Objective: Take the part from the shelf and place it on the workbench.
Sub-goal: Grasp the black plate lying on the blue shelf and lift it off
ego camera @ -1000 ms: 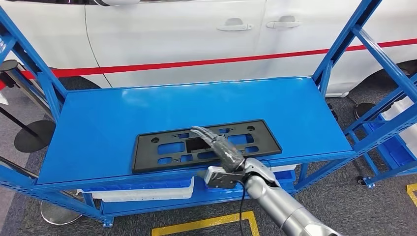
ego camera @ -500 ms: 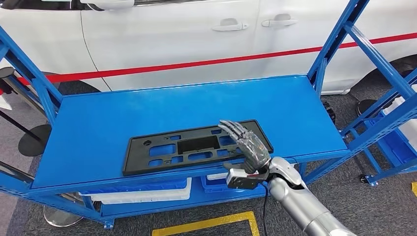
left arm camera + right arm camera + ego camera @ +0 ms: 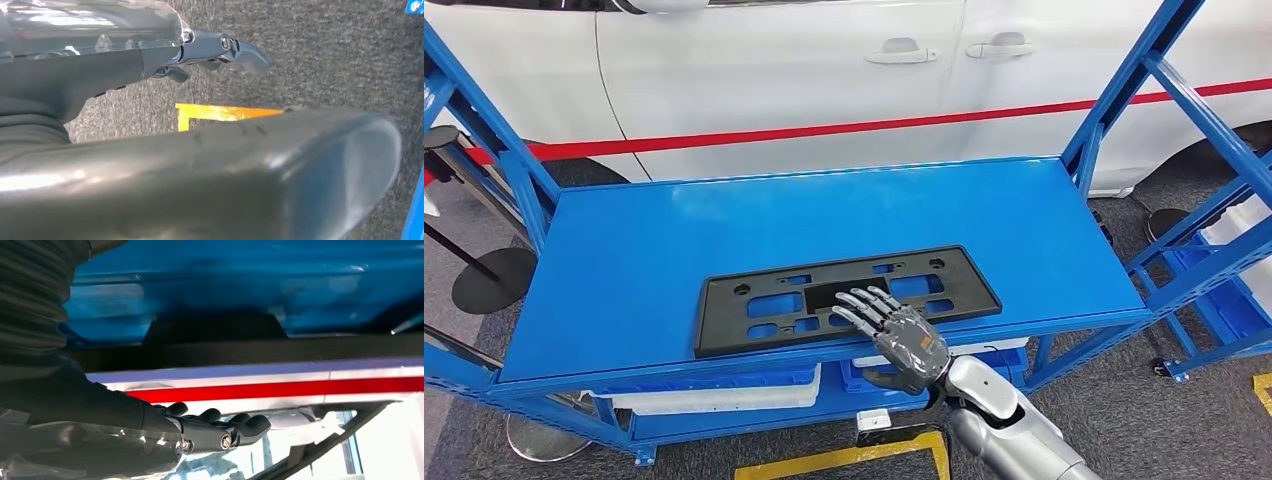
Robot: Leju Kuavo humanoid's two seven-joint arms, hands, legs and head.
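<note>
The part (image 3: 969, 288), a flat black plate frame with several cut-outs, lies near the front edge of the blue bench top (image 3: 674, 230). My right hand (image 3: 896, 335) hovers palm down at the part's front edge, fingers spread, holding nothing; its fingertips reach over the frame's near rim. In the right wrist view the fingers (image 3: 235, 427) are stretched out and bare, with the part (image 3: 215, 335) as a dark strip beyond. My left hand (image 3: 150, 170) hangs over the grey floor with its fingers (image 3: 225, 47) extended and nothing in them.
A white car (image 3: 774, 70) with a red stripe stands behind the bench. Blue uprights (image 3: 1124, 80) frame both ends. Under the top sit a white tray (image 3: 724, 385) and blue bins (image 3: 994, 360). Another blue rack (image 3: 1214, 260) is at the right, yellow floor tape (image 3: 844, 458) below.
My right hand has turned palm down and shifted toward the front, to the part's front edge. The part stays flat on the bench. The camera swayed a little.
</note>
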